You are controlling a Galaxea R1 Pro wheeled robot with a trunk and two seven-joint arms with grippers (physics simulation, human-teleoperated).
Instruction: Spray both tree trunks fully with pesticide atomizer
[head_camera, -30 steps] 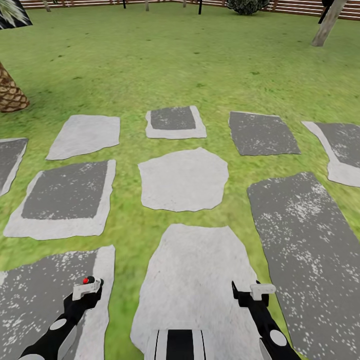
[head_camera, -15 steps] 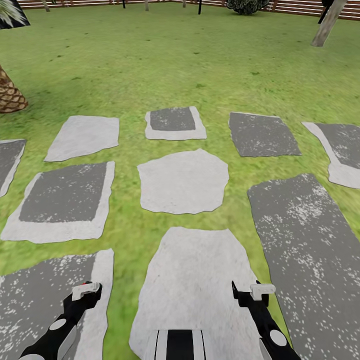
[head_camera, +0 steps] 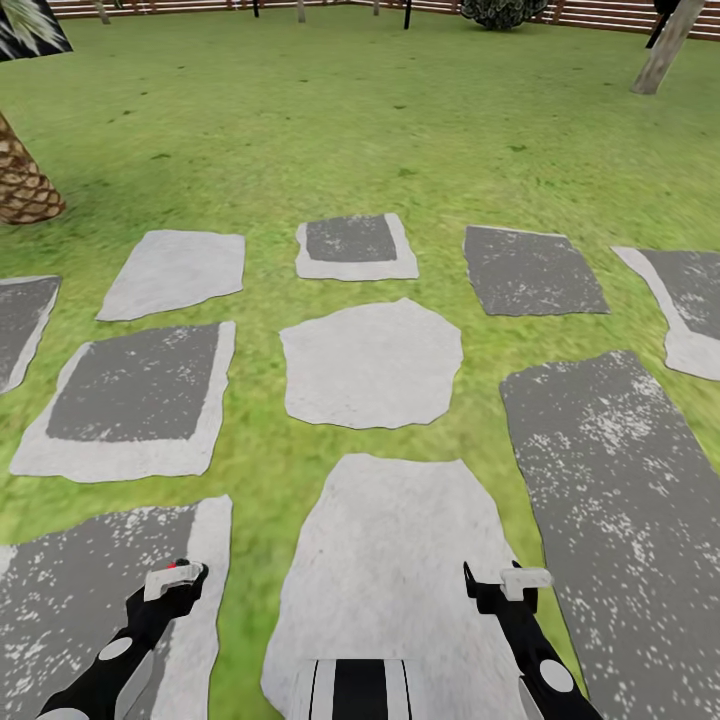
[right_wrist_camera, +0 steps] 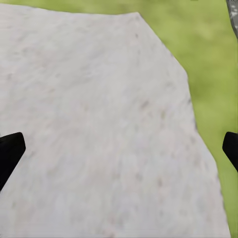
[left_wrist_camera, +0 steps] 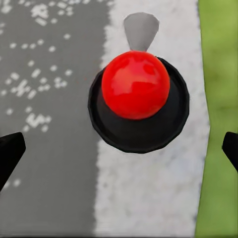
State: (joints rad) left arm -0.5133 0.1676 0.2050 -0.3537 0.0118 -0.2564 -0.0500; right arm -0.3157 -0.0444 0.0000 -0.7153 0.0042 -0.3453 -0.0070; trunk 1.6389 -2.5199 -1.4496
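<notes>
The pesticide atomizer is in view. My left gripper [head_camera: 174, 583] hangs open low over the floor, at the edge of a speckled grey stone [head_camera: 80, 590]. Straight below it, in the left wrist view, stands a red ball on a round black cap [left_wrist_camera: 135, 85], the top of the pesticide atomizer, between the left gripper's [left_wrist_camera: 119, 148] spread fingertips and not touched. My right gripper [head_camera: 506, 586] is open above a pale stepping stone [head_camera: 395, 570], and the right wrist view shows the right gripper [right_wrist_camera: 119, 148] with nothing between its fingers. One bare grey-brown tree trunk [head_camera: 662, 48] leans at the far right.
Flat grey stepping stones [head_camera: 372, 362] lie in rows across the grass ahead. A scaly brown palm trunk [head_camera: 25, 185] stands at the left edge. A brown slatted fence [head_camera: 600, 14], a dark shrub [head_camera: 497, 12] and thin dark stems line the far side of the lawn.
The whole head view has drifted a little, so the camera moved. The red ball beside my left gripper shows less than a second ago. Both grippers stay open.
</notes>
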